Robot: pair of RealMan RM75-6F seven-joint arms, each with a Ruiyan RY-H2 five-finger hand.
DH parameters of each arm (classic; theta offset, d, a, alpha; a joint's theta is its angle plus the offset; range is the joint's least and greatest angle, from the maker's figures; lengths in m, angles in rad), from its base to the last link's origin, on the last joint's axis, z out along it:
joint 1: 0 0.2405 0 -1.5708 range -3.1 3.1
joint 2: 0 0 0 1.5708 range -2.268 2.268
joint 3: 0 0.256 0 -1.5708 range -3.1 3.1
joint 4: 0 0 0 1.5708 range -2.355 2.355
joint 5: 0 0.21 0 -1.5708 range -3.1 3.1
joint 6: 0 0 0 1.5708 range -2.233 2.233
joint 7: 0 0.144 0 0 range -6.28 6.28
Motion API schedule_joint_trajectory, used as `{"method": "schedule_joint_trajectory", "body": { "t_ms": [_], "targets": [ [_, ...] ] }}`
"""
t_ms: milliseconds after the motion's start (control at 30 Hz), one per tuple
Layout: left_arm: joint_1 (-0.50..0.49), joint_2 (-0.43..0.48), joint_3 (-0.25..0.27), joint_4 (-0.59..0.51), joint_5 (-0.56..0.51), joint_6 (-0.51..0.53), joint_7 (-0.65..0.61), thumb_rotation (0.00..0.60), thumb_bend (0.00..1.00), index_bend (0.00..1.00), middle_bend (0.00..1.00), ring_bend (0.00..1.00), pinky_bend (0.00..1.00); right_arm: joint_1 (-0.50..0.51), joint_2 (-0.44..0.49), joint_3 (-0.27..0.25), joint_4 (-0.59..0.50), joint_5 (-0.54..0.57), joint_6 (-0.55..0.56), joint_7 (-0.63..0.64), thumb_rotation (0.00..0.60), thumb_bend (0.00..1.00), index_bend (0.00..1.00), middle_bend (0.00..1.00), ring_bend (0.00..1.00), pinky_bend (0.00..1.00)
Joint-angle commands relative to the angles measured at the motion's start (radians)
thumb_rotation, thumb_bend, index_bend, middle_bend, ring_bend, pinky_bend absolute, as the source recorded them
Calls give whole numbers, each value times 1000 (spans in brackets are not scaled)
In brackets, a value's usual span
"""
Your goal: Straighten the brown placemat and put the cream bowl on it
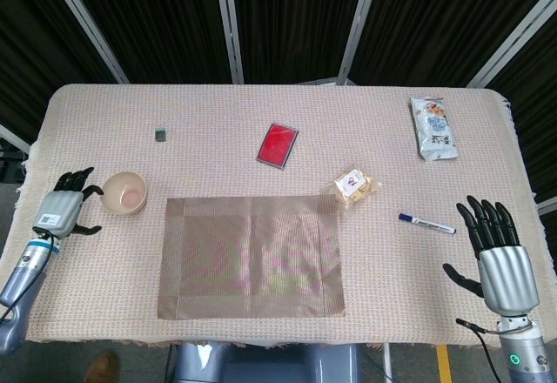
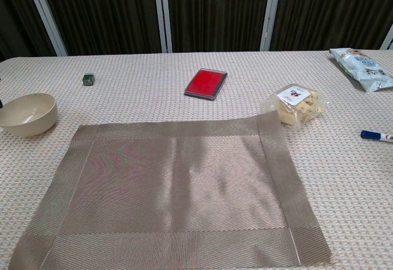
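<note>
The brown placemat (image 1: 251, 255) (image 2: 175, 190) lies flat and square to the table's front edge, near the middle. The cream bowl (image 1: 124, 193) (image 2: 27, 114) stands upright on the tablecloth just off the mat's far left corner. In the head view my left hand (image 1: 64, 208) hovers just left of the bowl, fingers spread, holding nothing. My right hand (image 1: 498, 257) hovers at the front right, well above the table, with fingers apart, empty. Neither hand shows clearly in the chest view.
A red flat case (image 1: 278, 144) lies beyond the mat. A snack packet (image 1: 354, 186) sits at the mat's far right corner, a blue marker (image 1: 426, 223) to its right, a chip bag (image 1: 432, 127) at the far right, a small dark cube (image 1: 160, 133) far left.
</note>
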Motion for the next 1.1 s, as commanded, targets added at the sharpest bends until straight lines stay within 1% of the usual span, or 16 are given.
{"method": "schedule_joint_trajectory", "body": {
  "t_ms": [33, 167, 200, 233, 333, 433, 533, 633, 733, 867, 967, 1100],
  "targets": [
    [-17, -42, -8, 49, 18, -14, -24, 600, 38, 332, 0, 0, 0, 1, 0, 1, 2, 2, -2, 2, 600, 0, 0, 0, 0, 0],
    [-34, -86, -12, 96, 32, -29, -32, 600, 95, 354, 0, 0, 0, 2, -2, 3, 6, 10, -7, 1, 600, 0, 0, 0, 0, 0],
    [-36, -92, -13, 104, 33, -31, -33, 600, 118, 372, 0, 0, 0, 2, -2, 4, 7, 12, -7, 2, 600, 0, 0, 0, 0, 0],
    [-37, -97, -13, 111, 35, -33, -33, 600, 135, 394, 0, 0, 0, 2, -2, 5, 8, 14, -7, 3, 600, 0, 0, 0, 0, 0],
    [-37, -116, -16, 136, 35, -38, -34, 600, 223, 511, 0, 0, 0, 4, -1, 9, 12, 22, -10, 7, 600, 0, 0, 0, 0, 0],
    [-36, -126, -18, 158, 38, -40, -47, 600, 307, 557, 0, 0, 0, 5, -2, 11, 16, 29, -14, 9, 600, 0, 0, 0, 0, 0],
    [-36, -128, -16, 163, 44, -38, -53, 600, 348, 579, 0, 0, 0, 6, -2, 12, 17, 31, -16, 9, 600, 0, 0, 0, 0, 0],
    [-34, -126, -14, 160, 53, -31, -58, 600, 356, 586, 0, 0, 0, 6, -3, 12, 17, 31, -16, 8, 600, 0, 0, 0, 0, 0],
    [-33, -106, -12, 124, 76, 7, -55, 600, 361, 592, 0, 0, 0, 8, -3, 11, 14, 30, -18, 8, 600, 0, 0, 0, 0, 0],
    [-35, -68, -13, 40, 110, 68, -39, 600, 363, 598, 0, 0, 0, 8, -2, 11, 11, 29, -18, 11, 600, 0, 0, 0, 0, 0],
    [-48, -25, -14, -82, 156, 128, 3, 600, 364, 601, 0, 0, 0, 9, 1, 11, 8, 27, -17, 16, 600, 0, 0, 0, 0, 0],
    [-76, 18, -10, -251, 205, 145, 90, 600, 363, 602, 0, 0, 0, 8, 4, 12, 6, 27, -15, 21, 600, 0, 0, 0, 0, 0]
  ]
}}
